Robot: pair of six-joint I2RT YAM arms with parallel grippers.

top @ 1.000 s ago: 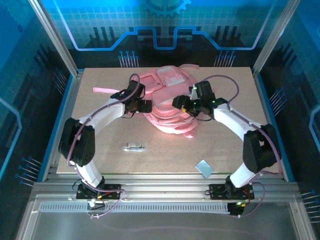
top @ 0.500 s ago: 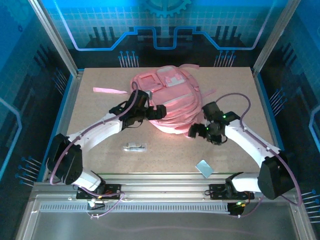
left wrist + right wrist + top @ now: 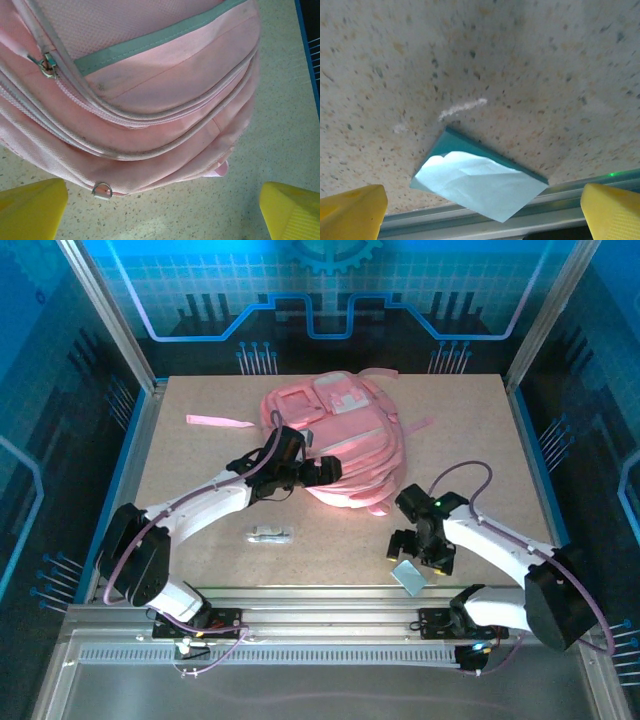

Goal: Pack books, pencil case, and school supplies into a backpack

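The pink backpack (image 3: 335, 430) lies at the table's back middle, and its zipped front pockets show in the left wrist view (image 3: 150, 90). My left gripper (image 3: 325, 470) is open at its near edge, with bare table between the jaws (image 3: 162, 215). My right gripper (image 3: 415, 555) hangs open over the pale blue flat rectangle (image 3: 407, 576), which lies between its yellow fingertips (image 3: 350, 210) in the right wrist view (image 3: 480, 182). A short white-silver stick (image 3: 270, 535) lies at the front left. The books and the pencil case are out of view.
A loose pink strap (image 3: 220, 421) lies flat on the table at the back left. The metal front rail (image 3: 470, 225) runs just in front of the blue rectangle. Frame posts stand at the table's corners.
My right arm has swung from the backpack to the front edge above the blue rectangle, its jaws opening wider. My left gripper has slid right along the backpack, which has settled flatter.
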